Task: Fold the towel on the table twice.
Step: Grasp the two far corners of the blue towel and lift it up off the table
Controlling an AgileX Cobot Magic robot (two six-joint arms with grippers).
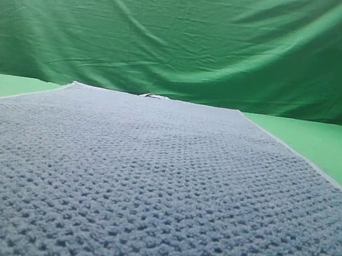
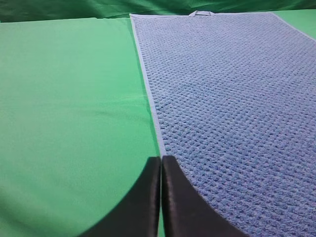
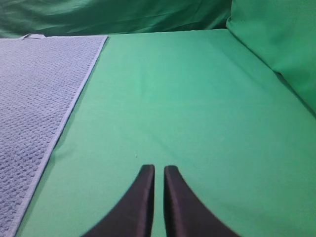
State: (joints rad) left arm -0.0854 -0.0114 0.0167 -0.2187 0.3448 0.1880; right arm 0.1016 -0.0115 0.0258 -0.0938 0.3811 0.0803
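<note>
The blue-grey waffle-weave towel (image 1: 150, 182) lies flat and unfolded on the green worktop (image 1: 321, 146), its pale hem straight, with perhaps a small loop at the far edge.

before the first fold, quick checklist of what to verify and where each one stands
1. Towel lies flat and unfolded on the table: ok.
2. Left gripper near the towel's long hem: ok, it hangs right at that edge.
3. Right gripper near the opposite hem: not ok, it is over bare table, apart from the towel.
4. Grippers open for a grasp: not ok, both sets of fingers are nearly together.
5. Small loop at the far hem lying flat: cannot tell.
6. Near towel edge square to the table: cannot tell, out of view.
</note>
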